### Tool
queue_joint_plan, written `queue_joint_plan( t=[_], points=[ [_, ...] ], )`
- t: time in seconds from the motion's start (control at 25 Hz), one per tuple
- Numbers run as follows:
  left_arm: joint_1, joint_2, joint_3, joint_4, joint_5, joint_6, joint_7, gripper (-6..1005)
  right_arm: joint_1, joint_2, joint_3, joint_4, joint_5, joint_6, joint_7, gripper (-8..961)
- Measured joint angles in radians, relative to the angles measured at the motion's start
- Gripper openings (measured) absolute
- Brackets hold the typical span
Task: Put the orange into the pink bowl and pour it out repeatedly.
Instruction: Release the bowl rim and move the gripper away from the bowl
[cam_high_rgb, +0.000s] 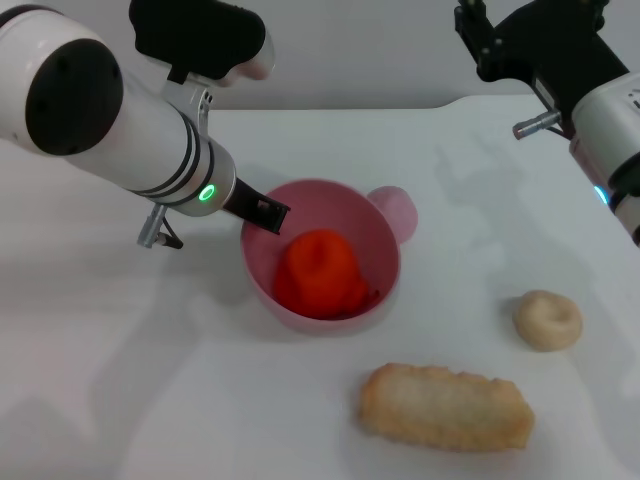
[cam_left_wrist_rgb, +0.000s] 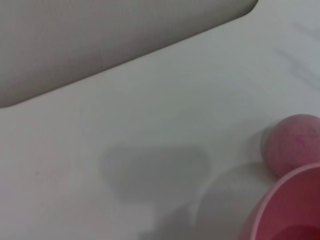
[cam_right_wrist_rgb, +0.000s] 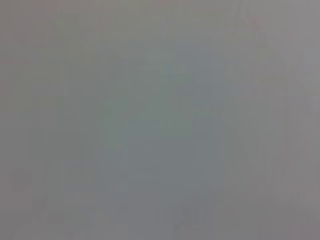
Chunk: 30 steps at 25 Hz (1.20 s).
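The pink bowl (cam_high_rgb: 375, 235) stands in the middle of the white table. The orange (cam_high_rgb: 320, 272), red-orange and lumpy, lies inside it. My left gripper (cam_high_rgb: 265, 213) reaches in from the left, its dark fingers clamped over the bowl's far-left rim. A piece of the bowl's rim (cam_left_wrist_rgb: 285, 200) also shows in the left wrist view. My right gripper (cam_high_rgb: 490, 40) is held high at the back right, far from the bowl. The right wrist view shows only plain grey.
A small pale-pink dome (cam_high_rgb: 400, 210) (cam_left_wrist_rgb: 292, 142) sits just behind the bowl on its right. A beige round bun (cam_high_rgb: 547, 320) lies to the right, and a long breaded piece (cam_high_rgb: 445, 407) lies near the front. The table's back edge (cam_high_rgb: 330, 108) runs behind.
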Motion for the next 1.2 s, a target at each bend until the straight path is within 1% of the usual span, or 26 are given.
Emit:
queue_joint_plan(
  t=[0.36, 0.6, 0.68, 0.88, 0.92, 1.08, 1.16, 1.2],
  points=[
    [0.000, -0.003, -0.002, -0.024, -0.010, 0.007, 0.003, 113, 0.003, 0.000, -0.002, 0.022, 0.000, -0.039, -0.002, 544],
    [0.003, -0.005, 0.001, -0.037, -0.013, 0.014, 0.002, 124, 0.006, 0.000, -0.004, 0.060, 0.005, -0.113, 0.002, 545],
    [0.009, -0.004, 0.000, -0.044, -0.039, 0.044, -0.001, 127, 0.009, 0.000, -0.001, 0.064, 0.030, -0.113, 0.004, 545],
    [0.009, -0.002, -0.001, -0.049, -0.053, 0.054, 0.000, 136, 0.023, -0.003, 0.015, 0.071, 0.080, -0.071, 0.005, 550],
    [0.013, -0.002, 0.005, -0.059, -0.054, 0.089, 0.000, 138, 0.027, -0.004, 0.018, 0.072, 0.080, -0.058, 0.005, 551],
    [0.014, -0.003, 0.008, -0.074, -0.054, 0.114, 0.000, 145, 0.037, -0.005, 0.035, 0.072, 0.080, -0.003, 0.006, 556],
    [0.014, -0.003, 0.008, -0.077, -0.054, 0.119, 0.000, 188, 0.040, -0.006, 0.041, 0.071, 0.081, 0.021, 0.006, 558],
    [0.014, -0.003, 0.006, -0.075, -0.049, 0.124, 0.002, 210, 0.041, -0.007, 0.050, 0.065, 0.081, 0.056, 0.007, 559]
  ],
)
